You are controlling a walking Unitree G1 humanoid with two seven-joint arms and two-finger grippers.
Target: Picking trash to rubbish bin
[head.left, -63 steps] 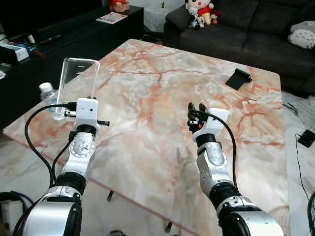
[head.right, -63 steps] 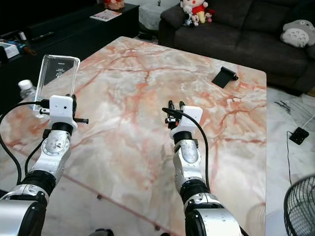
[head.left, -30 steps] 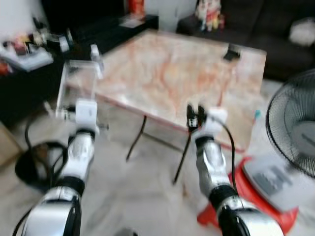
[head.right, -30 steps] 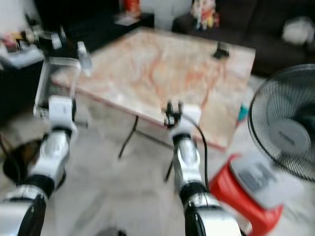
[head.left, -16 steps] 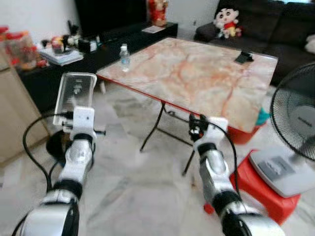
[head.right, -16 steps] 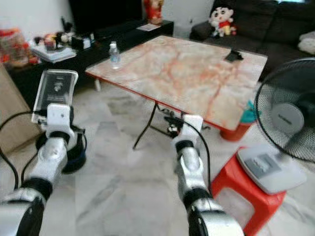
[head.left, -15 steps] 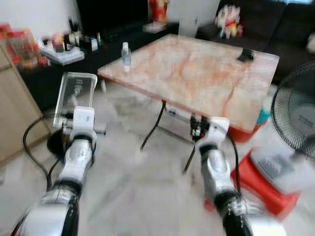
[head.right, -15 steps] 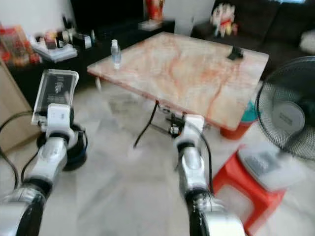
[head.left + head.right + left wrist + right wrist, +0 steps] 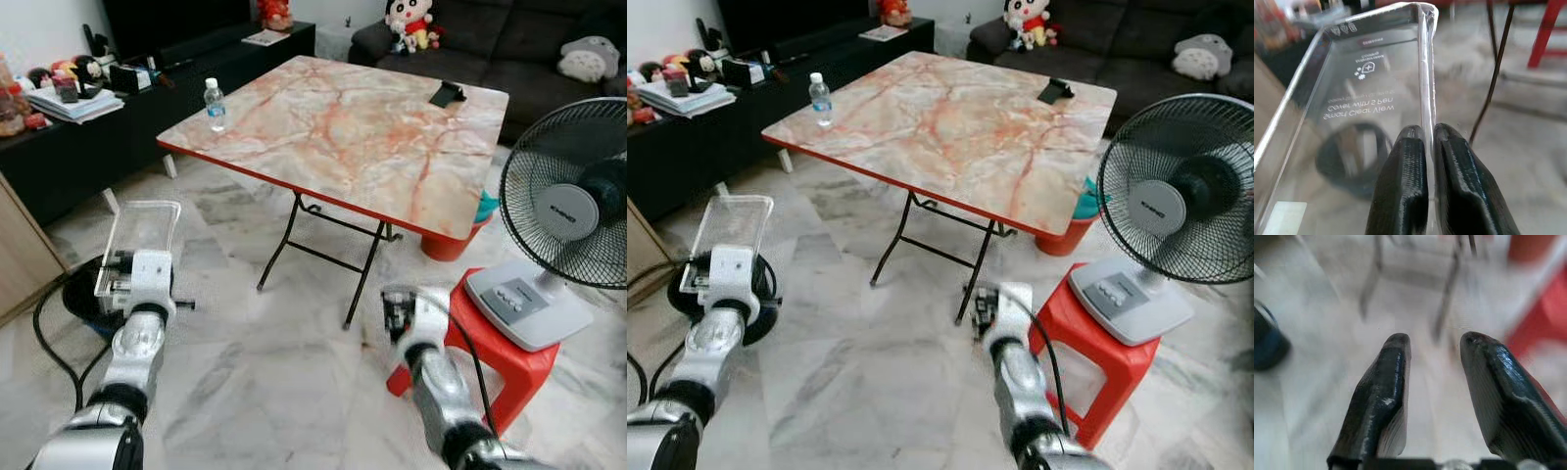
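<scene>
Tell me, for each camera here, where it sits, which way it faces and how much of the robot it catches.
Left eye view: head camera, looking forward and down at the marble-topped folding table; both silver arms show.
Right eye view: its stereo twin, sharing that table, the black standing fan and the red plastic stool.
Left wrist view: along the left gripper, fingers shut on the clear plastic packaging box.
Right wrist view: along the right gripper, fingers open above the floor.

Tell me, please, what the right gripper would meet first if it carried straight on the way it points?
Probably the marble floor: the open right gripper points forward and down toward the folding table's legs, though blur leaves depth unclear.
</scene>
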